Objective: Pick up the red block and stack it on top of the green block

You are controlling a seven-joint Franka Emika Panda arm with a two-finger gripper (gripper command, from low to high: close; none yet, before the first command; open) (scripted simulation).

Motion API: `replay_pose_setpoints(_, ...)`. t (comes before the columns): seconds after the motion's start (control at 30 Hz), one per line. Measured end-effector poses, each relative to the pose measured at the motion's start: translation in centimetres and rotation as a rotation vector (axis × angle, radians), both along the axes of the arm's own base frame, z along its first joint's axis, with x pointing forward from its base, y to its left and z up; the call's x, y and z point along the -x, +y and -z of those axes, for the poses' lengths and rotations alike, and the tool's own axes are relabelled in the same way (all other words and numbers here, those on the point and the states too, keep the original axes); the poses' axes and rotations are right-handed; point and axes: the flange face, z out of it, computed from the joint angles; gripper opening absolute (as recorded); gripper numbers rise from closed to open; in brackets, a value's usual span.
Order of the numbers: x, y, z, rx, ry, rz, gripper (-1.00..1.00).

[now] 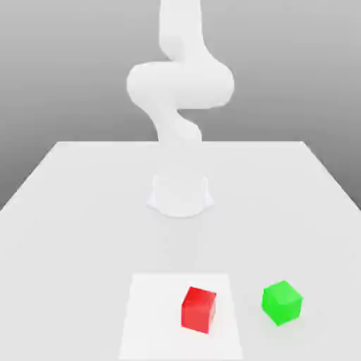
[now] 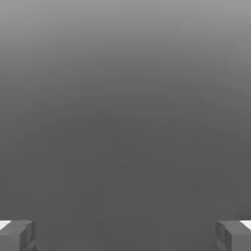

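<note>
- The red block (image 1: 199, 309) is seen low in the exterior view, a little right of the middle.
- It is set on a paler square patch (image 1: 151, 317) of the table (image 1: 70, 211), close to that patch's right edge.
- One flat face of the red block is turned toward the camera.
- The green block (image 1: 282, 302) is seen in the lower right of the exterior view, on the bare table.
- The two blocks are near each other but are not touching; a strip of table is seen between them.
- Both blocks are sitting flat, and nothing is stacked on either one.
- The white arm (image 1: 180, 84) is seen in the upper middle of the exterior view, bent in a curve, with its round base (image 1: 180, 196) set on the table behind the blocks.
- In the hand view, the gripper (image 2: 125, 238) is seen with one grey fingertip (image 2: 17, 235) in the lower left corner and the other in the lower right corner.
- The jaws are spread wide apart, and nothing is held between them; only plain grey is seen in the gap.
</note>
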Motion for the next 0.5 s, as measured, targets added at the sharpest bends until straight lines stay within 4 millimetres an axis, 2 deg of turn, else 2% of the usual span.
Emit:
replay_pose_setpoints(0.1,-3.6,0.5,6.2,-0.014,0.102,0.04,0.0)
replay_pose_setpoints(0.23,-6.7,1.0,14.7,-0.033,0.231,0.091,0.0)
replay_pose_setpoints(0.37,-8.2,1.3,23.4,-0.053,0.359,0.141,0.0)
replay_pose_setpoints(0.5,-7.9,1.7,31.9,-0.076,0.487,0.191,0.0)
